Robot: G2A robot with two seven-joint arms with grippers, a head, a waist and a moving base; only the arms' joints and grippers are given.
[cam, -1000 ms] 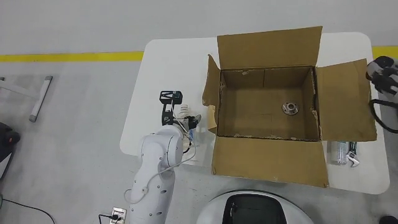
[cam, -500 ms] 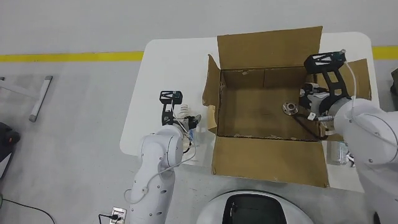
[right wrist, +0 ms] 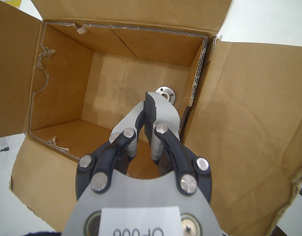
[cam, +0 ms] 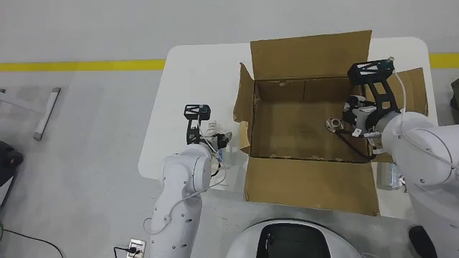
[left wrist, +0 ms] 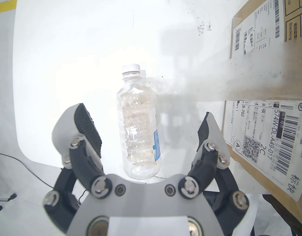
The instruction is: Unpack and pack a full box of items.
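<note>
An open cardboard box (cam: 313, 180) stands on the white table (cam: 193, 72). A round metal flange (cam: 332, 123) lies on the box floor near its right wall, also visible as the flange (right wrist: 166, 94) in the right wrist view. My right gripper (right wrist: 148, 97) hangs above the box, still well over the flange, shut and holding nothing; from above the right gripper (cam: 346, 125) is over the box's right side. A clear plastic bottle (left wrist: 138, 126) with a white cap lies on the table left of the box. My left gripper (left wrist: 144, 114) hovers over it, open, fingers on either side.
Another clear bottle (cam: 389, 176) and a metal tool (cam: 407, 180) lie on the table right of the box, under its right flap (cam: 401, 115). The box's flaps stand spread outward. The labelled box side (left wrist: 268, 133) is close to the left gripper.
The right arm has come in from the right and now reaches over the box, edging slightly left over the last half second. The left arm and the bottle have not moved.
</note>
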